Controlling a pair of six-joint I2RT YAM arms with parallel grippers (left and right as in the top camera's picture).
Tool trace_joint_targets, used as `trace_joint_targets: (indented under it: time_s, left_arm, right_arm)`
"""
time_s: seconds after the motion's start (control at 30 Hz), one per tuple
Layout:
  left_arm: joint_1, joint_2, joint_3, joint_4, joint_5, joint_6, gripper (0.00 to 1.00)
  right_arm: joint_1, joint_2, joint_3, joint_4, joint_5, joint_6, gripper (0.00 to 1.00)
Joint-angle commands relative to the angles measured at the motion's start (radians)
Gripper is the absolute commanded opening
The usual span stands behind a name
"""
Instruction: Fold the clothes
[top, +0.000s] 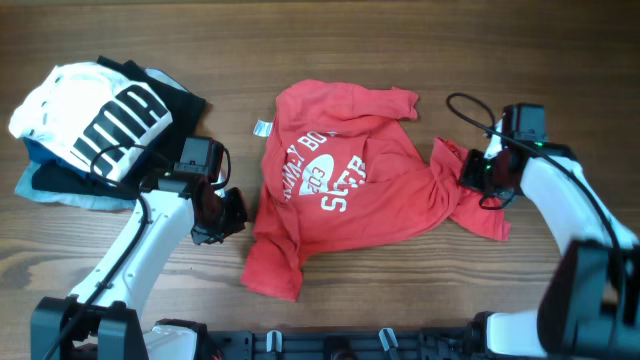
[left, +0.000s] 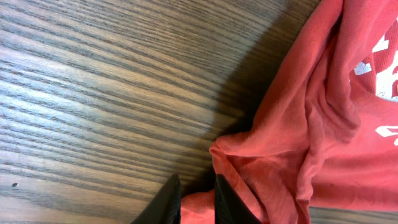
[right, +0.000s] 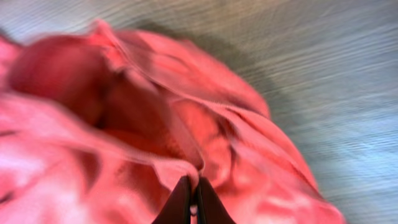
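Closest to me, my left gripper (left: 196, 184) has its two fingers drawn nearly together, with a lump of red cloth showing in the narrow gap between them. I take it to be just beside the edge of the red T-shirt (left: 311, 143). Bare wooden table (left: 93, 93) lies beyond those fingers. My right gripper (right: 191, 188) has its fingers pressed together on a raised fold of the same shirt (right: 124, 124); that view is blurred, so I cannot read finer detail.

From above, the left gripper (top: 232, 212) sits at the shirt's lower left edge and the right gripper (top: 470, 172) at the bunched hem on its right side. The T-shirt (top: 340, 190) lies crumpled and unfolded in the middle of the table (top: 400, 50), white lettering (top: 325, 170) facing up, partly creased.

Farther off, at the far left, a white garment with black stripes (top: 95, 110) rests on top of a black garment (top: 175, 95) and a light blue garment (top: 50, 190), well apart from the shirt.
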Motion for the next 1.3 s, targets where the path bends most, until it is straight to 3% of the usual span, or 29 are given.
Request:
trace_joint_targets:
  time_s: [0.0, 0.23, 0.5, 0.7, 0.87, 1.17, 1.27]
  left_arm:
    - [-0.004, 0.004, -0.005, 0.002, -0.005, 0.001, 0.18]
    - [-0.004, 0.004, -0.005, 0.002, -0.005, 0.001, 0.18]
    - [-0.004, 0.004, -0.005, 0.002, -0.006, 0.001, 0.19]
    - [-0.004, 0.004, -0.005, 0.007, -0.006, 0.002, 0.19]
    - [-0.004, 0.004, -0.005, 0.019, -0.006, 0.002, 0.19]
    - [-0.004, 0.004, -0.005, 0.018, -0.006, 0.001, 0.19]
    - [-0.004, 0.004, -0.005, 0.017, -0.006, 0.001, 0.19]
  right_arm:
    - [0.005, -0.138, 0.034, -0.052, 0.074, 0.019, 0.04]
    - [0.005, -0.062, 0.031, -0.077, 0.084, 0.022, 0.04]
    - [0.005, 0.091, 0.031, 0.079, 0.084, 0.021, 0.04]
    - [0.005, 0.109, 0.031, 0.156, 0.084, 0.021, 0.05]
    - [0.005, 0.109, 0.031, 0.131, 0.084, 0.021, 0.24]
    - [0.005, 0.156, 0.031, 0.137, 0.083, 0.020, 0.24]
    - [0.005, 0.174, 0.031, 0.156, 0.072, 0.019, 0.20]
